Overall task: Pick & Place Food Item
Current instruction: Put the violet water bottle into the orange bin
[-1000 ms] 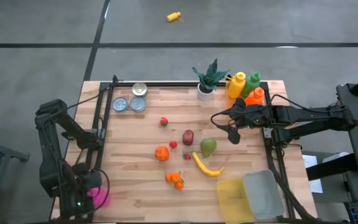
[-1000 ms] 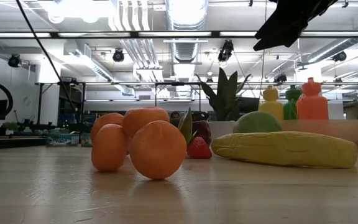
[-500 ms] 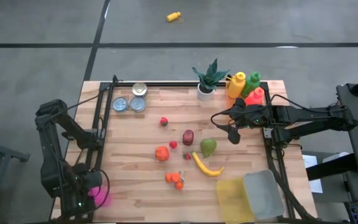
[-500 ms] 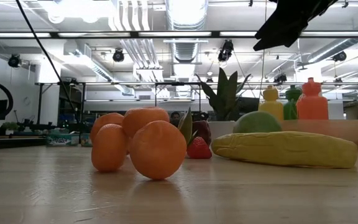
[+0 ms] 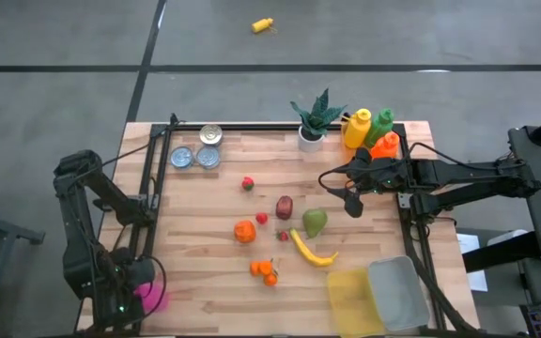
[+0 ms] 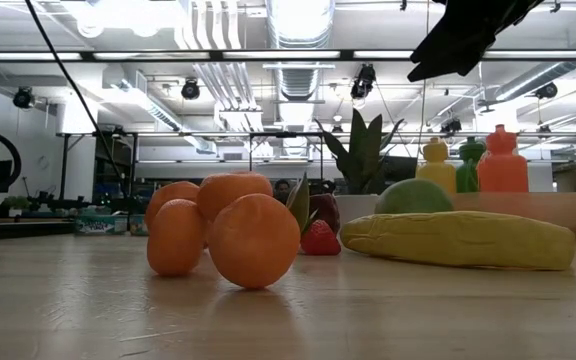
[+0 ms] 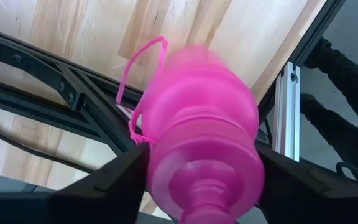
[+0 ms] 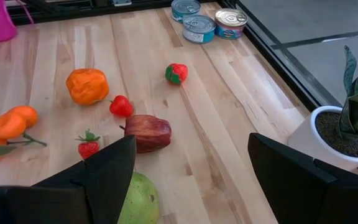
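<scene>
A pink bottle (image 5: 151, 299) with a thin pink loop (image 7: 143, 74) stands at the table's near left corner, over the black frame rails. My left gripper (image 7: 205, 180) points down over it with a finger against each side. Out on the table lie a green pear (image 5: 315, 222), a dark red apple (image 5: 284, 207), a banana (image 5: 312, 250), small oranges (image 5: 265, 270), an orange pepper (image 5: 244, 231) and strawberries (image 5: 248, 184). My right gripper (image 5: 347, 199) hangs open above the table's right half, beyond the pear (image 8: 138, 202). My left gripper has the pink bottle's upper body (image 7: 160, 168) between its two fingers, one on each side, just below the neck. The fingers come from above, pointing down. The bottle stands upright under them; its base is hidden by its own body.
Three tins (image 5: 197, 154) stand at the far left. A potted plant (image 5: 314, 120) and sauce bottles (image 5: 370, 130) stand at the far right. A yellow tub (image 5: 353, 297) and a clear tub (image 5: 398, 293) sit at the near right. Black frame rails (image 5: 154, 188) run along the table's sides.
</scene>
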Controlling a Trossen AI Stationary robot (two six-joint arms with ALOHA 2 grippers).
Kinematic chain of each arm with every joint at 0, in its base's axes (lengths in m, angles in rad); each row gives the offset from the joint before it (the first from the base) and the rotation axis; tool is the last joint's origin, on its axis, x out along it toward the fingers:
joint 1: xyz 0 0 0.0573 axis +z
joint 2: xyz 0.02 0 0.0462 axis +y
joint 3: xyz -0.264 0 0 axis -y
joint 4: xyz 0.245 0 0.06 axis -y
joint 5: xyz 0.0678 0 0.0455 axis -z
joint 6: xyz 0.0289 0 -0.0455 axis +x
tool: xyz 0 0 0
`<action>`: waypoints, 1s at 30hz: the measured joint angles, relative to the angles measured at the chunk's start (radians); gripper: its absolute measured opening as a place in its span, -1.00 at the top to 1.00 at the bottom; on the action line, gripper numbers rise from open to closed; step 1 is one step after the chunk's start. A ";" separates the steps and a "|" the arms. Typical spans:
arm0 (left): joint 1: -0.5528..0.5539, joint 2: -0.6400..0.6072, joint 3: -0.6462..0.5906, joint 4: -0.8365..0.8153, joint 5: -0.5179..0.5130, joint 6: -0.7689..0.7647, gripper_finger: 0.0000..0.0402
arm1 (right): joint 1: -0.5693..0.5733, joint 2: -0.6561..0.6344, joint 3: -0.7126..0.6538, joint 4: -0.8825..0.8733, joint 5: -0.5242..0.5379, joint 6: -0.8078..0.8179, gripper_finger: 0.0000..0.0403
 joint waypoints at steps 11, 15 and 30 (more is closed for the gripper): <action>0.000 0.000 0.001 0.008 -0.001 0.000 -0.04 | 0.000 0.000 0.000 0.000 0.000 0.000 -0.53; 0.000 -0.011 0.001 0.011 -0.024 0.000 -0.07 | 0.000 0.000 0.000 0.000 0.000 0.000 -0.53; 0.131 -0.155 0.009 -0.029 -0.204 0.096 -0.05 | 0.000 0.000 0.000 0.000 0.000 0.000 -0.53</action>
